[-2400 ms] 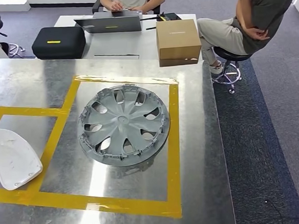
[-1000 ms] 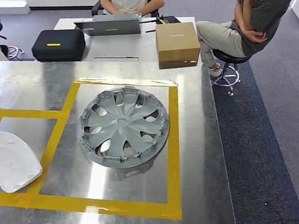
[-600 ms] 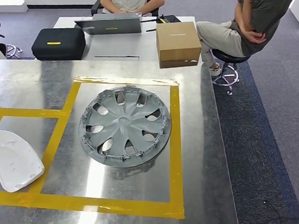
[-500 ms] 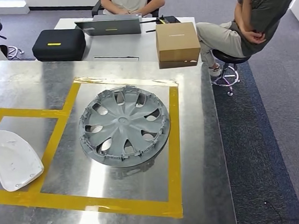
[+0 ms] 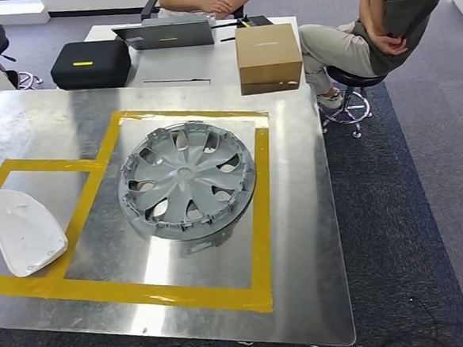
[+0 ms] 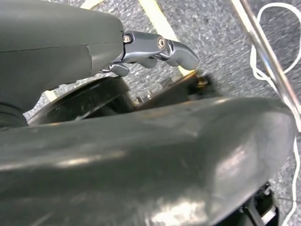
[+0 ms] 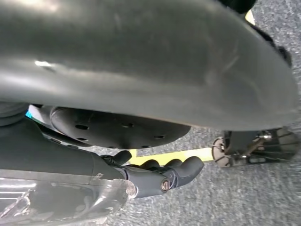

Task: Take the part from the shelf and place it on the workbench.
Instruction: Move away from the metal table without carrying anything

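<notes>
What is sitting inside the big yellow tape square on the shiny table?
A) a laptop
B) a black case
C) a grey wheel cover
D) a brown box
C: the round grey plastic wheel cover lies flat on the shiny metal workbench, inside the yellow tape square.

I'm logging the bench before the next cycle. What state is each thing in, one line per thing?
Hubcap: lying flat inside the large yellow-taped square on the workbench.
White part: lying flat in the smaller taped area, left of the hubcap.
Cardboard box: closed.
Laptop: open.
Black case: closed.
Left hand: hanging over the floor, holding nothing.
Right hand: the same.
</notes>
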